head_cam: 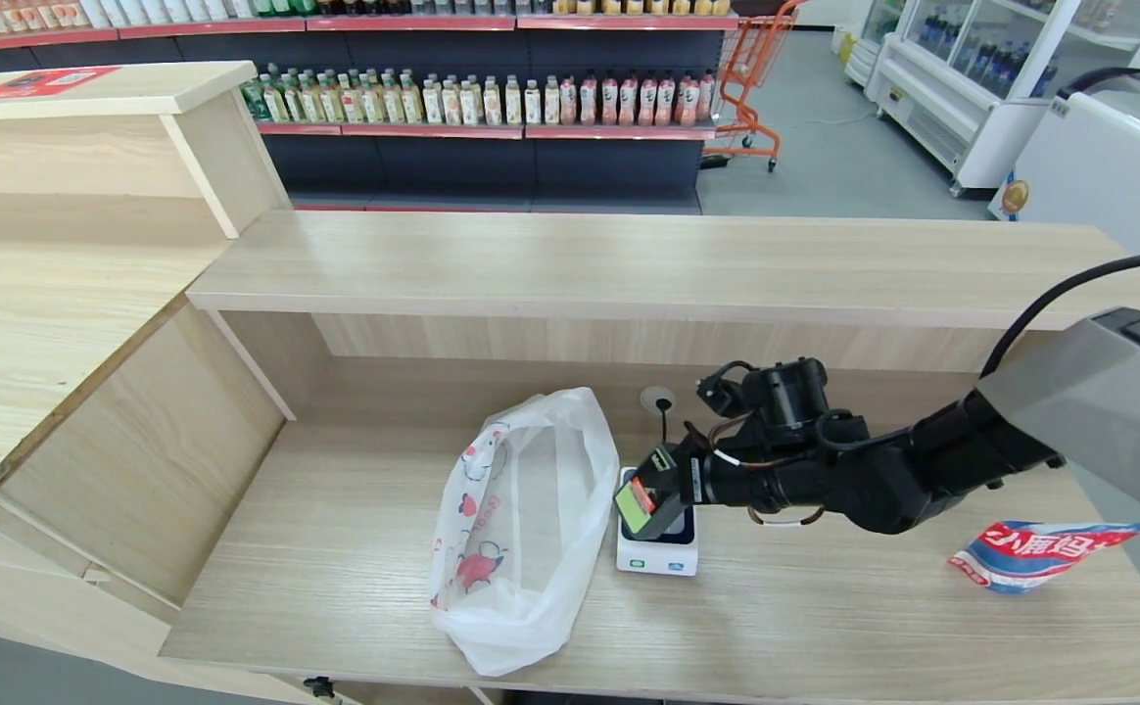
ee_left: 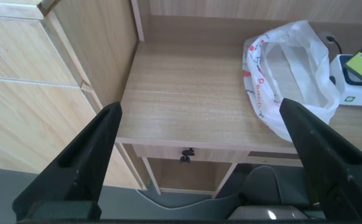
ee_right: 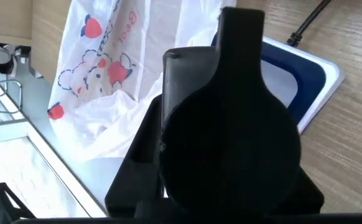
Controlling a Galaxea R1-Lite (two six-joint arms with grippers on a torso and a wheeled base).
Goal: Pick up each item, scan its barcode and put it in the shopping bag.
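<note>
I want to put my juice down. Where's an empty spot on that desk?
Biggest bare patch: the desk between the side panel and the shopping bag. Another: between the scanner and the snack packet. Crowded: bag, scanner, right gripper holding a green box.

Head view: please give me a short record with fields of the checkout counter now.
Bag: white printed plastic shopping bag, open, on pale wooden counter
Scanner: white box with blue top, beside shopping bag
Held item: small green and red pack, in right gripper, above scanner
Waiting item: red, white and blue snack packet, counter's right end
Left gripper: open, holding nothing
</note>
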